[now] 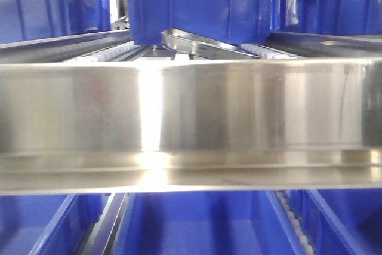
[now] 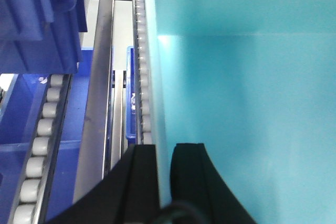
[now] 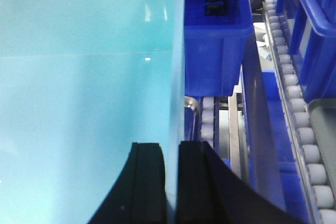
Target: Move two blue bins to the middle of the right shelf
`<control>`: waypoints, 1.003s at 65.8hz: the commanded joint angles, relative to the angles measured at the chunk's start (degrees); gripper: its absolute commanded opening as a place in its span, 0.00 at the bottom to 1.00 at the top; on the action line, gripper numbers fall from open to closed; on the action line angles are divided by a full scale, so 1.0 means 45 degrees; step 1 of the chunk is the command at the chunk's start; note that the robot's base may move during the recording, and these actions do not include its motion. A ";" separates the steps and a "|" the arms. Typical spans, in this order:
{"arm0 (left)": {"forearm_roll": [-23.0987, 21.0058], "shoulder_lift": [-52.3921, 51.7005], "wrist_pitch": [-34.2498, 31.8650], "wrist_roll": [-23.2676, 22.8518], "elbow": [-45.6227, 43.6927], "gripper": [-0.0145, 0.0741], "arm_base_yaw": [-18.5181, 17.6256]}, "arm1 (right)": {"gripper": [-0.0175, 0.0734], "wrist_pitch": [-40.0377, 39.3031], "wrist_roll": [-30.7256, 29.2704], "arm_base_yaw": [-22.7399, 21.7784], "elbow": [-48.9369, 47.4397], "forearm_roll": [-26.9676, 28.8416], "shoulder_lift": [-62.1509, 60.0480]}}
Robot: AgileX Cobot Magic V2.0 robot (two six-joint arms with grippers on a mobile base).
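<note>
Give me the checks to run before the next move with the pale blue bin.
1. Grip of left gripper: fingers pinch the pale blue bin wall. Ok.
2. Grip of right gripper: fingers pinch a pale blue wall likewise. Ok.
3. Clearance to the roller track: it runs right alongside the wall. Cannot tell.
4. Clearance to the dark blue bin: close beside. Cannot tell.
5. Target shelf in sight: the steel beam blocks the front view. Cannot tell.
</note>
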 commanded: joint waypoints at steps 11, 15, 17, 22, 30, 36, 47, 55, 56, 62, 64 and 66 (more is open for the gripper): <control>-0.0213 -0.0145 -0.0628 -0.0010 -0.0145 0.04 -0.0114 | 0.01 -0.0715 -0.0109 0.0052 -0.0183 0.0098 -0.0164; -0.0213 -0.0145 -0.0628 -0.0010 -0.0145 0.04 -0.0114 | 0.01 -0.0715 -0.0109 0.0052 -0.0183 0.0098 -0.0164; -0.0213 -0.0145 -0.0628 -0.0010 -0.0145 0.04 -0.0114 | 0.01 -0.0715 -0.0109 0.0052 -0.0183 0.0098 -0.0164; -0.0213 -0.0145 -0.0628 -0.0010 -0.0145 0.04 -0.0114 | 0.01 -0.0715 -0.0109 0.0052 -0.0183 0.0098 -0.0164; -0.0213 -0.0145 -0.0628 -0.0010 -0.0145 0.04 -0.0114 | 0.01 -0.0745 -0.0109 0.0052 -0.0183 0.0098 -0.0164; -0.0213 -0.0145 -0.0628 -0.0010 -0.0145 0.04 -0.0114 | 0.01 -0.0745 -0.0109 0.0052 -0.0183 0.0098 -0.0164; -0.0213 -0.0145 -0.0628 -0.0010 -0.0145 0.04 -0.0114 | 0.01 -0.0745 -0.0109 0.0052 -0.0183 0.0098 -0.0164; -0.0213 -0.0145 -0.0628 -0.0010 -0.0145 0.04 -0.0114 | 0.01 -0.0745 -0.0109 0.0052 -0.0183 0.0098 -0.0164; -0.0213 -0.0145 -0.0628 -0.0010 -0.0145 0.04 -0.0114 | 0.01 -0.0745 -0.0109 0.0052 -0.0183 0.0098 -0.0164; -0.0213 -0.0145 -0.0628 -0.0010 -0.0145 0.04 -0.0114 | 0.01 -0.0745 -0.0109 0.0052 -0.0183 0.0098 -0.0164; -0.0213 -0.0145 -0.0628 -0.0010 -0.0145 0.04 -0.0114 | 0.01 -0.0745 -0.0109 0.0052 -0.0183 0.0098 -0.0164; -0.0213 -0.0145 -0.0628 -0.0010 -0.0145 0.04 -0.0114 | 0.01 -0.0745 -0.0109 0.0052 -0.0183 0.0098 -0.0164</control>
